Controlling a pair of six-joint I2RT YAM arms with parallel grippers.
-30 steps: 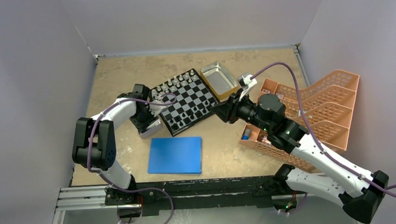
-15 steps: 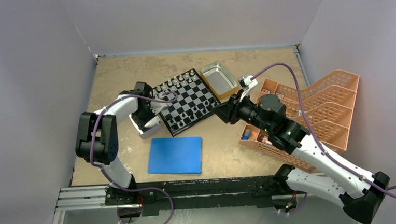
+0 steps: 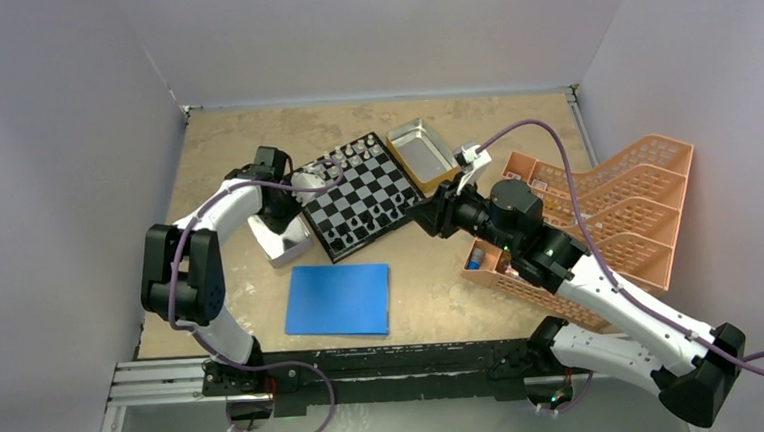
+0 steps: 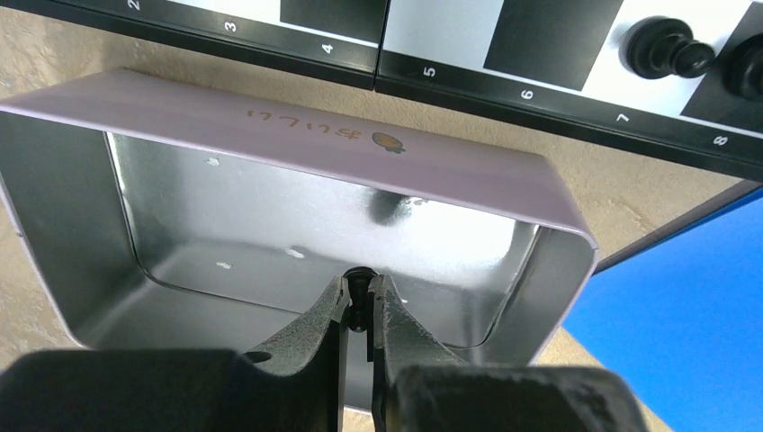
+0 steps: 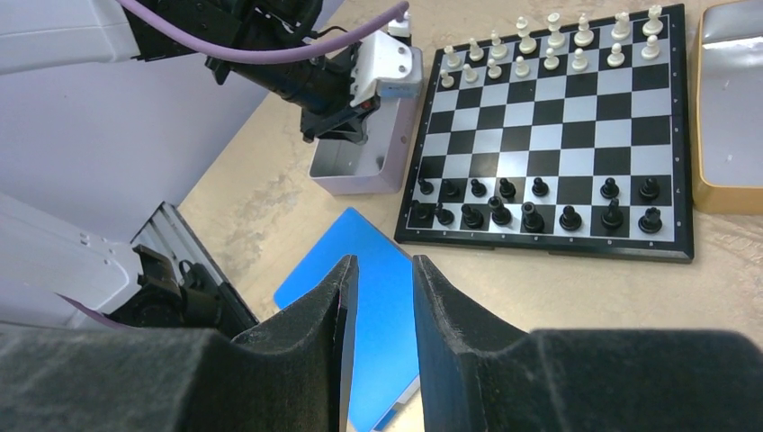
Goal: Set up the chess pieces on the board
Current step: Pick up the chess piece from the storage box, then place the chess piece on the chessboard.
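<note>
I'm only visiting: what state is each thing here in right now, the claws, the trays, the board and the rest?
Left gripper: shut on a tiny black piece.
Right gripper: open, empty.
Board: flat, white set and black set standing at opposite ends.
Silver tray: under the left gripper, seems empty.
Gold tray: seems empty.
Blue sheet: lying flat.
Rack: small items inside.

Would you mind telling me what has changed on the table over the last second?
The left gripper has pulled back toward the far side, uncovering more of the metal tray; it is shut on a small dark chess piece. The right arm has barely moved; the right gripper is open. The board, blue sheet and orange rack have not moved.
</note>
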